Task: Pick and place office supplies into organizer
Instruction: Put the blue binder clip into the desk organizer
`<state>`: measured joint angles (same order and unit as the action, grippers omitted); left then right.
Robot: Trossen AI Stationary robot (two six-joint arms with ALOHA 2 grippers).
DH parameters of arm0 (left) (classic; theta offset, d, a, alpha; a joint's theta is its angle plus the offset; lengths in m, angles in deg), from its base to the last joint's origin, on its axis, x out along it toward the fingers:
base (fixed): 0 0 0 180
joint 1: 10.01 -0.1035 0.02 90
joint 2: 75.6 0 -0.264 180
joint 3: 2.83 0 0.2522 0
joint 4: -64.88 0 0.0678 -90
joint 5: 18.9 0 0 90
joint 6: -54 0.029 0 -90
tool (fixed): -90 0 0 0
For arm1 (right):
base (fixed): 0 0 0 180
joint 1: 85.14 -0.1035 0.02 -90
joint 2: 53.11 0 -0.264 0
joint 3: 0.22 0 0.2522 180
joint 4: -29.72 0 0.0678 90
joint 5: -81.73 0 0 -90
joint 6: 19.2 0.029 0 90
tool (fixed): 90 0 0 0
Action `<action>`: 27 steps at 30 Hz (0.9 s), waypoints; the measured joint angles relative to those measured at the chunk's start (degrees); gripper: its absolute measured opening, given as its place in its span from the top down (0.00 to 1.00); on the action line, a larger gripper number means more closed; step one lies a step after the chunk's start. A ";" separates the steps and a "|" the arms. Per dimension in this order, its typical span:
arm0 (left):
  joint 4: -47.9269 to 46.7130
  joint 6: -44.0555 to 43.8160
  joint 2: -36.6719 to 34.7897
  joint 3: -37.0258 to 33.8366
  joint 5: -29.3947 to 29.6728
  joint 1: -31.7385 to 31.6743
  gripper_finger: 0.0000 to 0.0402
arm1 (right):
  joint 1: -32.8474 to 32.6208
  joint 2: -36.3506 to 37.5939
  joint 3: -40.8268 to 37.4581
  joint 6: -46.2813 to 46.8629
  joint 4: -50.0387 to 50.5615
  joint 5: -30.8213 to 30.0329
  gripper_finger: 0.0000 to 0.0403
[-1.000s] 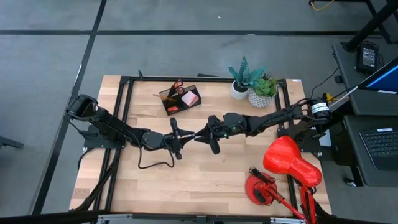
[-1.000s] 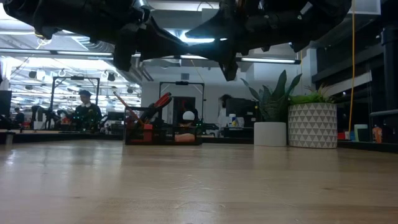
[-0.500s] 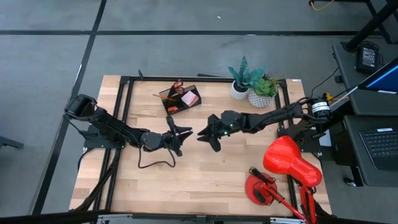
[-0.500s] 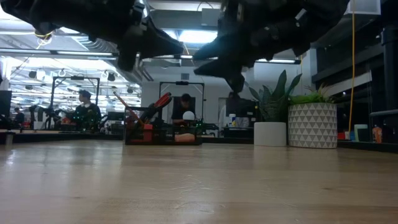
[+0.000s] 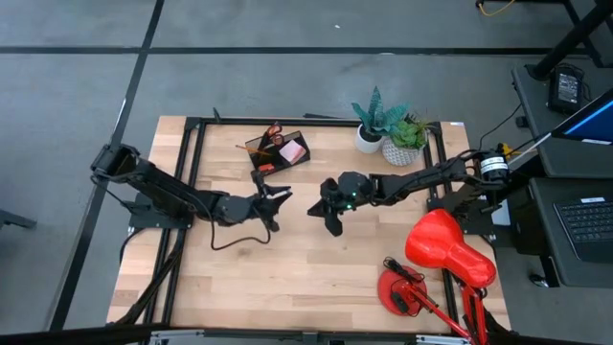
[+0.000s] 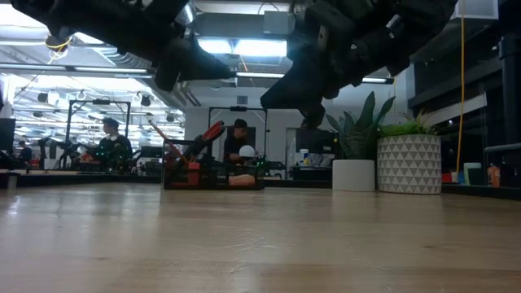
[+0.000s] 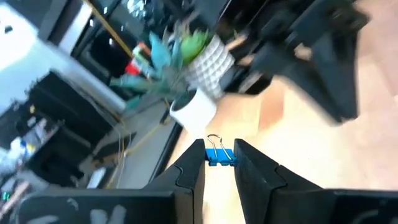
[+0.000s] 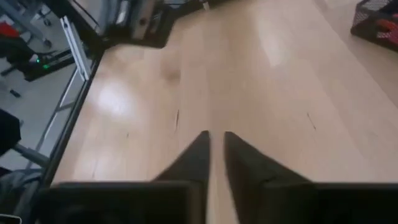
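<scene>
A small blue metal binder clip (image 7: 219, 156) is pinched between the fingers of the left hand (image 5: 275, 198), held above the light wooden table (image 5: 287, 278) just in front of the dark mesh rectangular organizer (image 5: 278, 152). The right hand (image 5: 323, 212) is raised beside the left, a little farther from the organizer — fingers narrowed to a slim gap, nothing between them. Red-handled scissors (image 6: 203, 135) and a pink sticky-note pad (image 5: 291, 151) are seen inside the organizer.
</scene>
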<state>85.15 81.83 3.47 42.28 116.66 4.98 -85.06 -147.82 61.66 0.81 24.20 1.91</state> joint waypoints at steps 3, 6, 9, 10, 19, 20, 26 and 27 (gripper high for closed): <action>-5.03 -3.91 -1.76 0.00 0.01 -1.50 0.84 | 0.00 0.00 0.00 -2.31 -0.12 -1.55 0.98; -10.82 -8.31 -3.48 0.00 -0.02 -2.93 0.84 | 0.00 -0.27 0.00 -2.67 -0.26 -4.13 0.97; -17.31 -13.32 -4.94 -0.02 -0.02 -4.56 0.84 | 0.02 -1.06 -0.07 -4.75 -0.24 -5.13 0.99; -18.81 -15.20 -5.24 -0.01 -0.04 -5.17 0.84 | 0.02 -1.61 -0.02 -5.23 -0.93 -5.66 0.99; -26.51 -26.27 -5.43 0.00 -1.31 -11.73 0.84 | 0.20 -5.80 -0.07 -4.78 -4.36 -6.15 0.99; -26.97 -27.45 -5.43 0.00 -1.85 -12.49 0.84 | 0.20 -6.06 -0.07 -4.36 -4.89 -6.15 0.99; -30.21 -36.34 -5.38 0.00 -2.42 -16.54 0.84 | 0.20 -6.12 -0.04 -3.80 -5.45 -6.15 0.99; -30.80 -38.14 -5.38 0.00 -2.79 -17.12 0.84 | 0.20 -6.12 -0.04 -3.80 -5.67 -6.15 0.99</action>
<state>54.35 43.69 -1.91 42.28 113.87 -12.14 -84.86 -153.94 61.62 -2.99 18.54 -4.24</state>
